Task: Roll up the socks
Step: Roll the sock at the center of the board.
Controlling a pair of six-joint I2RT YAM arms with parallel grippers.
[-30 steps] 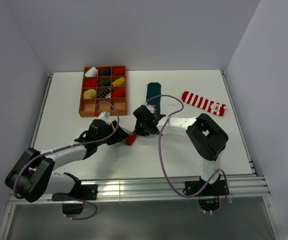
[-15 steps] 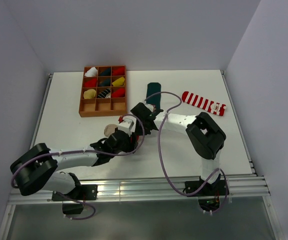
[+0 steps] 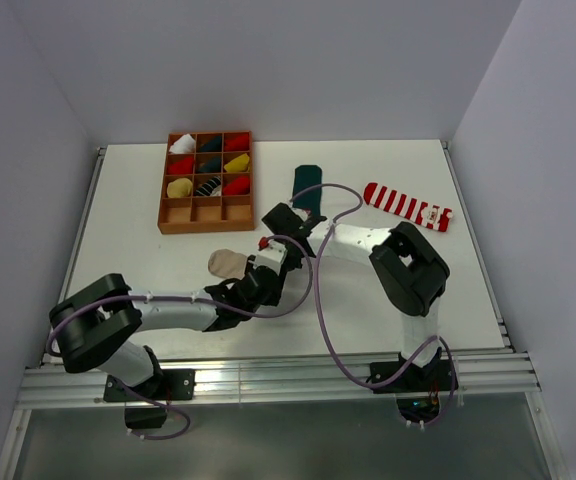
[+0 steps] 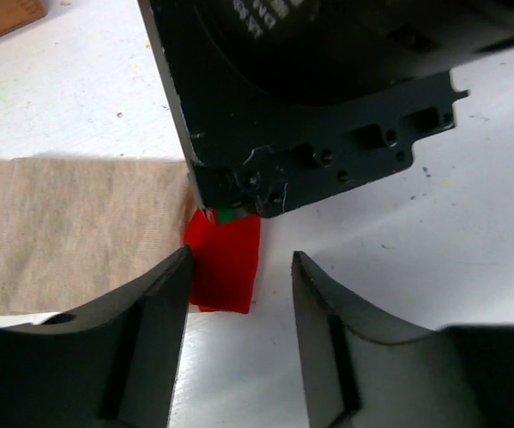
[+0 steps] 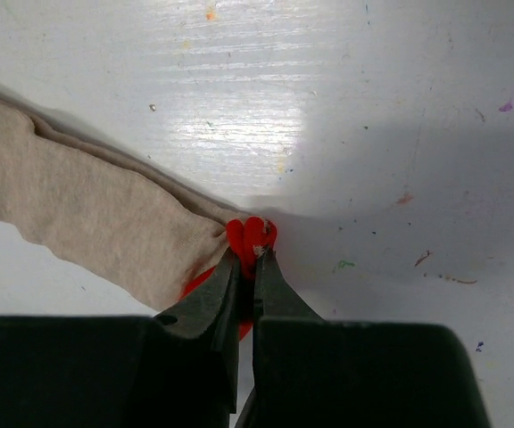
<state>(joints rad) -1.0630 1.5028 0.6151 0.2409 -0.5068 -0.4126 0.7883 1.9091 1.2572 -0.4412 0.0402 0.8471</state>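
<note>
**White tabletop: no sock rolled yet**

The beige sock lies flat at centre, its red toe clenched in the right end effector. The left end effector gapes around that toe. The green sock and the striped sock lie unrolled behind.

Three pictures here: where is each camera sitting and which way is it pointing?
Top external: fixed above and behind, looking down on the white table; the left arm and right arm show.
Left wrist: on the left arm, looking past the open left gripper at the beige, red-toed sock.
Right wrist: on the right arm, looking down the right gripper, shut on that sock.
Both wrist views share the sock's red toe.
</note>
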